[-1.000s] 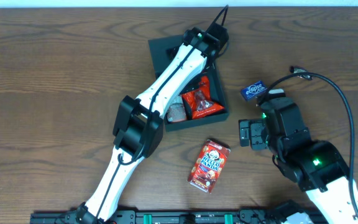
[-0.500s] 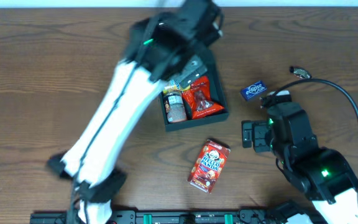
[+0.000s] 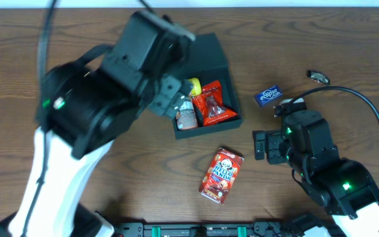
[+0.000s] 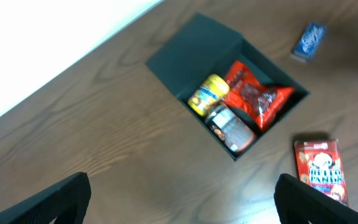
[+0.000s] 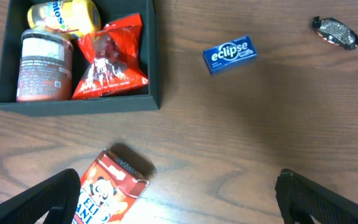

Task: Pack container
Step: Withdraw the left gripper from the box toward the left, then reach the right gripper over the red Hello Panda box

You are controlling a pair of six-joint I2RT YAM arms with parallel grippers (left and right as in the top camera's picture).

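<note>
The container [image 3: 209, 125] is a dark box with its lid [image 3: 206, 51] folded back, near the table's middle. Inside lie a yellow can [image 3: 193, 85], a dark jar [image 3: 187, 117] and a red bag [image 3: 214, 105]. A red Hello Panda box [image 3: 221, 175] lies on the table in front of it. My left gripper [image 4: 182, 208] hangs high above the table, open and empty, with the container [image 4: 272, 127] far below. My right gripper [image 5: 185, 205] is open over bare wood, and the Panda box [image 5: 107, 193] sits by its left finger. My raised left arm hides the container's left edge in the overhead view.
A blue Eclipse gum pack [image 3: 266, 96] lies right of the container, and a small dark wrapped piece [image 3: 318, 76] beyond it. The right arm [image 3: 328, 178] fills the lower right. The table's white far edge [image 4: 55, 43] shows in the left wrist view.
My left arm has lifted away from the container and swung up and left, close under the overhead camera. The right gripper has barely shifted. Both stay open.
</note>
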